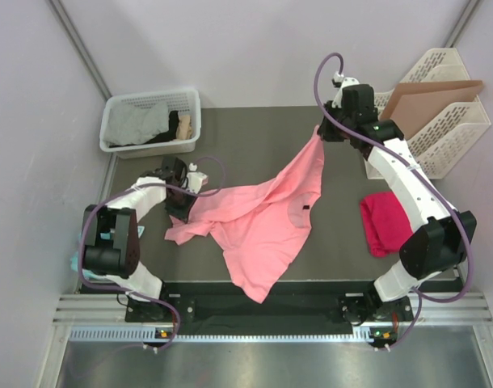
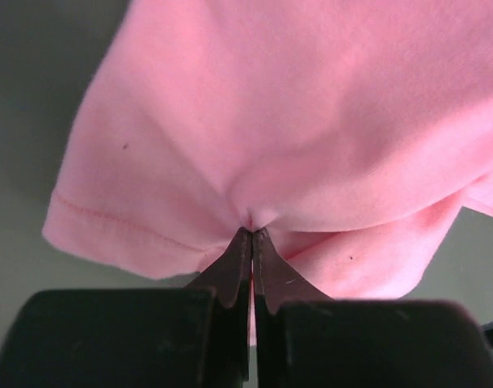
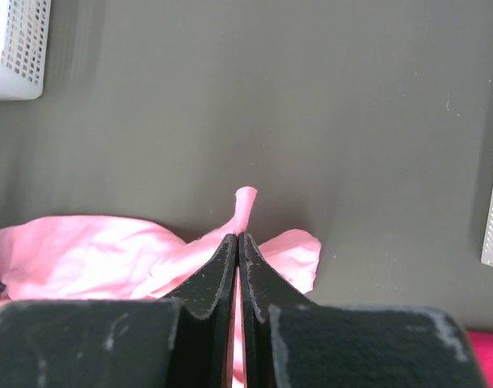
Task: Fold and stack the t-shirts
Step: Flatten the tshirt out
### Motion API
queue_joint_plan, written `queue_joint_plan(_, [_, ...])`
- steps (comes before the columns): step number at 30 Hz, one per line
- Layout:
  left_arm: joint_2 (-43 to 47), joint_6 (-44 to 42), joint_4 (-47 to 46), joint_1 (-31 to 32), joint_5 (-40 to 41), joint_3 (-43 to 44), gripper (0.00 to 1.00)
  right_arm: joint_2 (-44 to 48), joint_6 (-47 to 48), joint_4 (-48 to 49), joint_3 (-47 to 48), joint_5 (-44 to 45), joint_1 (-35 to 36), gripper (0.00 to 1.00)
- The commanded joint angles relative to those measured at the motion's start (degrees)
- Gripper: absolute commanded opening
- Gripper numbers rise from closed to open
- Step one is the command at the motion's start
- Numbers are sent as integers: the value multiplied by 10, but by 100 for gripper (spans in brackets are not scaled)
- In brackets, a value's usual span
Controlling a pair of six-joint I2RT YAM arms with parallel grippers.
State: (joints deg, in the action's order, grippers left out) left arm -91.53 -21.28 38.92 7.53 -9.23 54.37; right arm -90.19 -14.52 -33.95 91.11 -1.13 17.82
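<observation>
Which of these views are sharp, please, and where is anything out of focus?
Top external: evenly lit and sharp, only soft shadows under the pink t-shirt. Left wrist: the left gripper blurs near the lens, the cloth is sharper. Right wrist: the right gripper is soft too.

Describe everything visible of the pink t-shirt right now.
The pink t-shirt is soft salmon cloth with a small dark tag, unfolded and rumpled, stretched diagonally over the table. The left claw pinches its bunched left end; the right claw pinches its far corner. Its near edge reaches past the table's front.
</observation>
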Motion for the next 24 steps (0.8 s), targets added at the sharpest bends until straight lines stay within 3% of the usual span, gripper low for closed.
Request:
queue_joint_plan(1, [51,8,12,1,22,88,0,29,8,22,28,-7,-2,0])
queue_joint_plan(7, [105,-3,92,1,57,251,0,68,9,14,59,-7,-2,0])
queue_joint_plan(19, [273,-26,168,1,109,392,0,257,-3,-40,126,-38,-1,0])
queue_joint_plan(24, [323,-43,269,1,51,540,0,321,-8,-119,215,-41,-1,0])
